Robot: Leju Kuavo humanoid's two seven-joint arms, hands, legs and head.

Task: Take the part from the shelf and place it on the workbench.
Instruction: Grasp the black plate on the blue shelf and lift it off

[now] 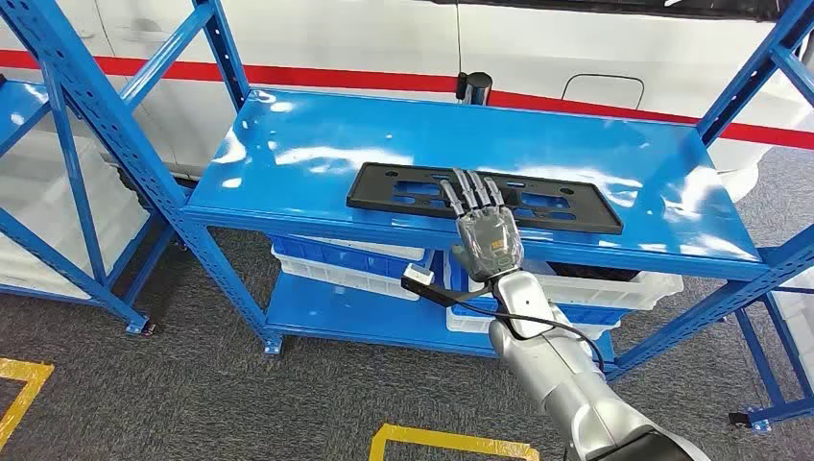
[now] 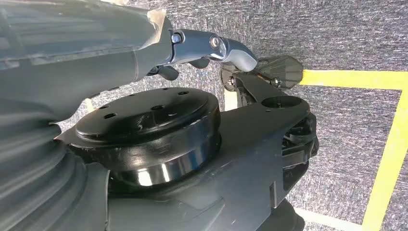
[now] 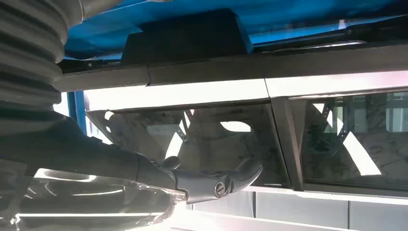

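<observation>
On the top shelf of the blue rack, the part lies flat: a long black plate running from about 9 o'clock to 3 o'clock across my head view, close to the near edge. My right robot hand sits at the plate's near edge, about at its middle, fingers stretched out flat over the top face and apparently resting on it. From the right wrist view I see the thumb below the shelf lip, with the plate a dark block beyond it, but I cannot tell whether the thumb has closed under anything; I'd judge the part is not yet gripped.

My left robot hand hangs down by the body over grey floor with yellow tape, fingers loosely curled, holding nothing.

Risks from here, as I read them: the fingers lie on top rather than around, so a pull toward 6 o'clock may only slide the plate on the glossy shelf. The hold is at the near edge, so a lift could let the far edge sag and twist out. Bins sit on the tier below at 6 o'clock; a dropped plate would land among them or on the floor.
</observation>
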